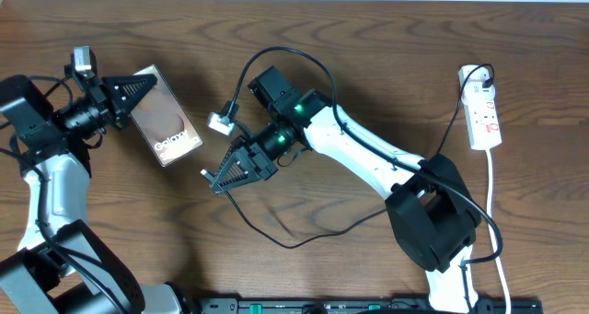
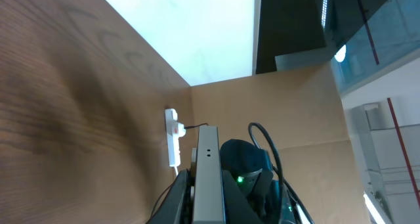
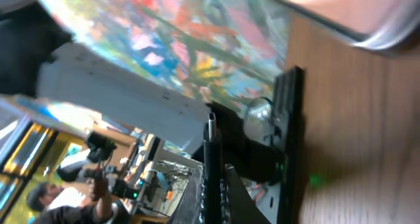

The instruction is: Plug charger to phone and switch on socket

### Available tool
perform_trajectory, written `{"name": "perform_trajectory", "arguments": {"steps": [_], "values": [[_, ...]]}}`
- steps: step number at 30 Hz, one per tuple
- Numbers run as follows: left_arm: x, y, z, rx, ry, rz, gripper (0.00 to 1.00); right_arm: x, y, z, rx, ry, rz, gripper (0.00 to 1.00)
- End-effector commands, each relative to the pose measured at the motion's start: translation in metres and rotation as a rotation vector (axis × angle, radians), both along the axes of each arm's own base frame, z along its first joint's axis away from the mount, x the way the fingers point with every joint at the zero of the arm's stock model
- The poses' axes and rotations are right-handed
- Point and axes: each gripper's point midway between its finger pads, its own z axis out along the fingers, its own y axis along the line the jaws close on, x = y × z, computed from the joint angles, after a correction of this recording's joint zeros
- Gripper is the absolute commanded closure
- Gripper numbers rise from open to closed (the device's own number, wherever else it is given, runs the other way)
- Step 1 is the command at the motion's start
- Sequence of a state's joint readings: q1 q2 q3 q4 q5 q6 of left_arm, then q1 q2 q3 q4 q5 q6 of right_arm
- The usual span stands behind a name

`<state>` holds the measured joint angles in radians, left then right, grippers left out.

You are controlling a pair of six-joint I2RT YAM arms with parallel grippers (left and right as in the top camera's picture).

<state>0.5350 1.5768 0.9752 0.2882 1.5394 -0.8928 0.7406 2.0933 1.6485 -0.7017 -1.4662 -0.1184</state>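
The right tool (image 1: pixel 219 178) is clamped shut on the charger (image 3: pixel 211 152) just behind its connector, which pokes out past the fingertips, near mid-table. The black cable loops back across the table (image 1: pixel 368 47) toward the socket (image 1: pixel 484 111), which lies at the far right. The left tool (image 1: pixel 133 93) is closed on one end of the phone (image 1: pixel 167 119) at the left, its "Galaxy" end toward the connector but well apart from it.

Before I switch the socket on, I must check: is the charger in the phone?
Out. The charger tip sits bare in the right gripper, apart from the phone in the left gripper.
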Motion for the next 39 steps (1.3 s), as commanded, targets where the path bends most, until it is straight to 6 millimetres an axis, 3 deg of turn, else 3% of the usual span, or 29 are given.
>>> {"name": "perform_trajectory", "arguments": {"steps": [1, 6, 9, 13, 15, 17, 20, 29, 34, 39], "values": [[-0.003, -0.001, 0.0, -0.006, -0.005, -0.016, 0.92, 0.021, 0.001, -0.028, -0.233, 0.025, -0.122, 0.99], [-0.003, -0.001, 0.001, -0.005, -0.006, -0.015, 0.93, 0.059, -0.029, -0.084, -0.593, -0.025, -0.34, 0.99], [-0.002, -0.001, 0.001, 0.001, -0.016, -0.015, 0.92, 0.078, -0.048, -0.096, -0.681, -0.027, -0.416, 0.99], [-0.002, -0.001, 0.002, 0.003, -0.018, -0.015, 0.92, 0.116, -0.111, -0.137, -1.044, -0.048, -0.667, 0.99], [-0.002, -0.001, 0.001, 0.003, -0.018, -0.013, 0.93, 0.124, -0.157, -0.155, -1.301, -0.081, -0.808, 0.99], [-0.002, 0.0, 0.001, 0.004, -0.017, -0.01, 0.92, 0.12, -0.186, -0.16, -1.456, -0.098, -0.859, 0.99], [-0.001, 0.0, 0.001, 0.007, -0.015, -0.003, 0.93, 0.103, -0.199, -0.162, -1.544, -0.069, -0.826, 0.99], [0.0, 0.001, 0.0, 0.008, -0.014, 0.001, 0.93, 0.057, -0.212, -0.179, -1.675, -0.027, -0.707, 0.99], [0.0, 0.001, 0.0, 0.008, -0.014, 0.001, 0.92, 0.034, -0.205, -0.2, -1.661, 0.026, -0.657, 0.99], [0.0, 0.001, 0.0, 0.008, -0.014, 0.001, 0.92, 0.022, -0.205, -0.206, -1.685, 0.056, -0.652, 0.99]]}}
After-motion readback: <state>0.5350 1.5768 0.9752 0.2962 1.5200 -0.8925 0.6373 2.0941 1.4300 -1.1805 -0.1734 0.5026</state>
